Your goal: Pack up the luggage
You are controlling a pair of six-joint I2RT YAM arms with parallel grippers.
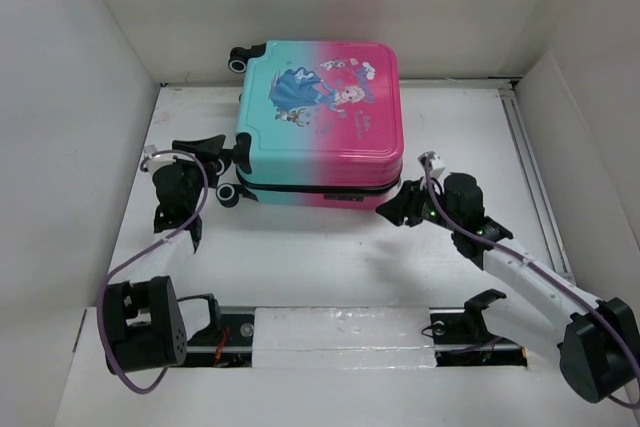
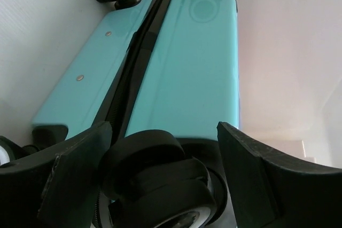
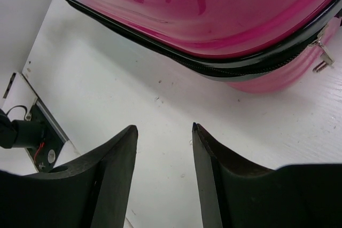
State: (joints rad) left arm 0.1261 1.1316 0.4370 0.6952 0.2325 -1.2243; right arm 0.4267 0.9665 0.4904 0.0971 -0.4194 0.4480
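The jaws of the left gripper [image 2: 163, 132] stand open on either side of a black wheel [image 2: 155, 169] at the near teal corner, with a gap showing on each side, so nothing is clamped. The jaws of the right gripper [image 3: 164, 132] are partly open with only bare white surface between them. They hang well above the worktop [image 1: 330, 257], just beside the pink near corner.

The luggage [image 1: 320, 117] lies flat on the worktop towards the back wall. Its printed shell faces up and its two halves are shut together, teal end to the left and pink end to the right. The black zip seam [image 3: 176, 60] runs along the near side. From the right wrist view a small metal zip pull [image 3: 320, 57] hangs at the pink corner, off to one side of the jaws. Whether the zip is closed all the way round cannot be told.

The step in hand looks like work on the zip, with the left arm placed to brace the case. To do it well, the left jaws should close squarely on the wheel or its fork so the case cannot slide or swivel. The right jaws need to shift sideways until the pull sits between them, then pinch the tab itself and not the seam. The draw should then follow the line of the zip, close to the shell, easing round the corner.
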